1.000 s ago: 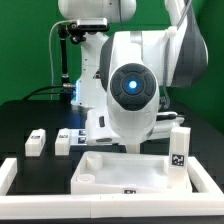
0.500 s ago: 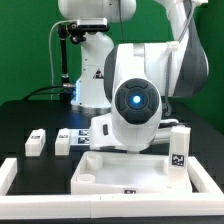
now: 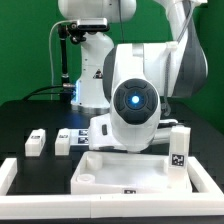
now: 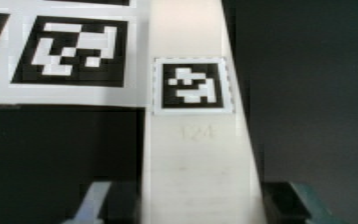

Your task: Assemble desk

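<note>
Tabletop (image 3: 120, 172): white rimmed tray, flat on the black bench (image 3: 25, 120), inside the border rail (image 3: 9, 177). First leg (image 3: 36, 142), second leg (image 3: 62, 143): side by side toward the exterior view's left. Third leg (image 3: 178, 150): upright, at the tray's corner on the exterior view's right. Claw (image 4: 197, 200): fingers (image 4: 101, 200) closely flank a white tagged strip (image 4: 194, 90); clamped or not, cannot tell. Marker board (image 4: 69, 45): beside the strip.

exterior view: low, near, facing the arm (image 3: 135, 100) across the table (image 3: 20, 118); wrist view: slantwise, very close on a white tagged part (image 4: 197, 150).
</note>
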Robot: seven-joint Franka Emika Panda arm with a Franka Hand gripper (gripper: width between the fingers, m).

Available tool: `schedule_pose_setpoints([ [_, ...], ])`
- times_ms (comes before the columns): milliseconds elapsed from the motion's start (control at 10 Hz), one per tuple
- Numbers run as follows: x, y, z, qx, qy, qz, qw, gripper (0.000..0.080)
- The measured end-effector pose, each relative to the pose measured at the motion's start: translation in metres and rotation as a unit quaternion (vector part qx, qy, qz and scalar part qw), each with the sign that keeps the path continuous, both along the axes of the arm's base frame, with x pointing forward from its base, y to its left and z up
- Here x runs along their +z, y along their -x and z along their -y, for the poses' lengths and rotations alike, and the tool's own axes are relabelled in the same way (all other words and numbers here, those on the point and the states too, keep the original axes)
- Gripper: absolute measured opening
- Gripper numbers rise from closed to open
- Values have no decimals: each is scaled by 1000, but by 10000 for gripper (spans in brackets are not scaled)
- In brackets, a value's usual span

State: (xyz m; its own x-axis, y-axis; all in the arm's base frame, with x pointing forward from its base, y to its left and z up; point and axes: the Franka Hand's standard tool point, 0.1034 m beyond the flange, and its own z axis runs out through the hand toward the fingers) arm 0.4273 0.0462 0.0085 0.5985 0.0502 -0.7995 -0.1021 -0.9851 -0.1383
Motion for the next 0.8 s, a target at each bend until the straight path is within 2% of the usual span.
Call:
schedule_pose_setpoints([
  [500, 2, -1, 2, 1, -4, -1, 1000, 288],
  [600, 19, -9, 8, 3, -15, -3, 1000, 289],
  [800, 49, -28, 17, -2, -25, 28, 999, 290],
])
